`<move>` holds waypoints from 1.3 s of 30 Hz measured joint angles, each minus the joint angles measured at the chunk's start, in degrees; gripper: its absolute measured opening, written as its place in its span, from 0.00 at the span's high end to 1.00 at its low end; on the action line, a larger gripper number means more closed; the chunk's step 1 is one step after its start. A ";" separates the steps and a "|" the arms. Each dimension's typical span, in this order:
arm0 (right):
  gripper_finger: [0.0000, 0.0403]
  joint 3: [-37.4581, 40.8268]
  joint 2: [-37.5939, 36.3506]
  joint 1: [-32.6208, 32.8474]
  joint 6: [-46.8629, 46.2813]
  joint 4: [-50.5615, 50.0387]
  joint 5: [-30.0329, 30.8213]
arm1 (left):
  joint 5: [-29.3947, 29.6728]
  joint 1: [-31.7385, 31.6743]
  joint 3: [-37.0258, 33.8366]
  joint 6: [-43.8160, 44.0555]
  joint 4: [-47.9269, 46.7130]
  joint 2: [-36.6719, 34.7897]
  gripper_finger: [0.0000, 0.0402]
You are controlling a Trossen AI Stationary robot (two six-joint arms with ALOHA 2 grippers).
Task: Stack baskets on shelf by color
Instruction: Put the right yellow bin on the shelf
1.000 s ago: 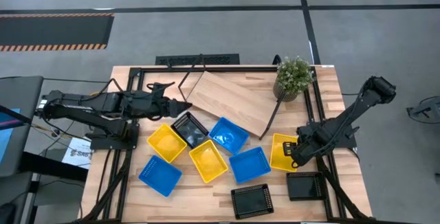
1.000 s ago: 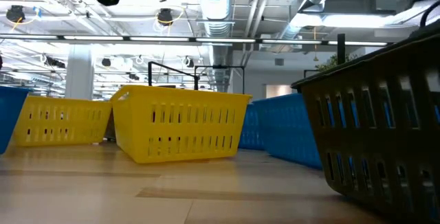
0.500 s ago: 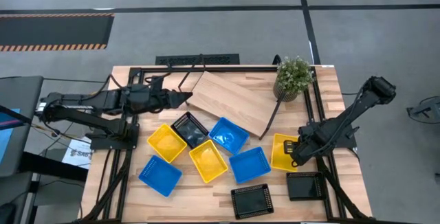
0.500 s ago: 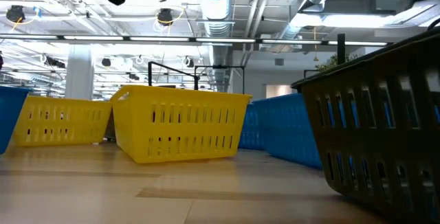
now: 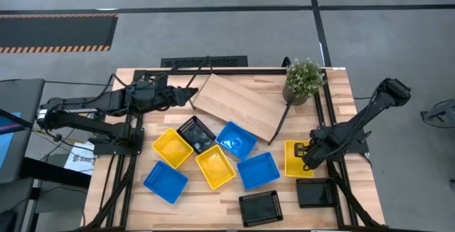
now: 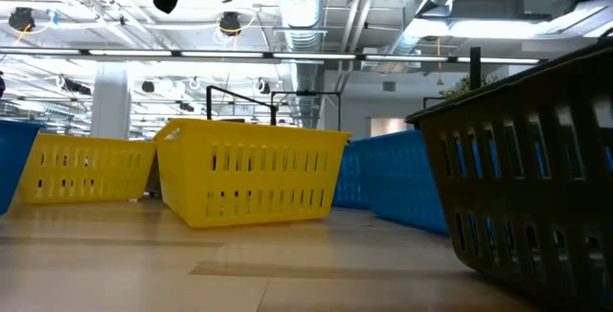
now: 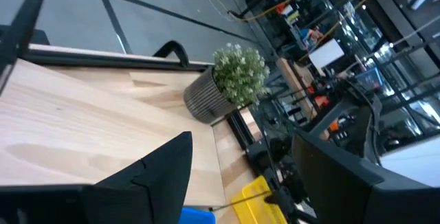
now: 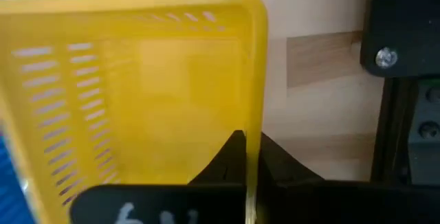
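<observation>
Two right fingers (image 8: 237, 157) pinching yellow basket (image 8: 137, 86) rim (table's right edge)

You find almost nothing readable here. A white sheet (image 5: 77, 159) lying by the left arm's base, off the counter's edge, carries dark print, but it is too small to make out. On the right hand's body, white marks (image 8: 141, 216) show, cut off and unreadable.
</observation>
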State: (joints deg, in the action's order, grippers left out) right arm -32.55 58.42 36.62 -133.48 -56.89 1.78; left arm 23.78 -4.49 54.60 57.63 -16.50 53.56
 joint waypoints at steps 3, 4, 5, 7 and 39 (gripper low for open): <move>0.98 -3.11 -2.37 0.00 -0.02 -3.52 1.93 | -1.12 -1.30 -0.01 -0.02 0.03 0.00 0.41; 0.97 -4.58 -2.97 0.00 -0.01 -5.21 2.40 | -1.81 -1.73 -0.01 -0.02 0.01 0.00 0.41; 0.97 -6.06 -3.40 0.00 0.19 -6.99 2.51 | -2.75 -2.11 -0.01 -0.02 0.01 0.00 0.41; 0.98 -9.62 -4.11 0.00 1.12 -10.45 2.70 | -4.79 -2.75 -0.01 -0.23 0.00 0.00 0.41; 0.97 -63.87 30.77 -41.46 63.19 11.35 15.07 | -11.11 -12.29 -0.01 -9.27 1.20 -10.56 0.41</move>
State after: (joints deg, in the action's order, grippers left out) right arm -96.42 89.18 -4.84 -70.29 -45.54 16.85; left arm 12.67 -16.77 54.59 48.36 -15.30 43.00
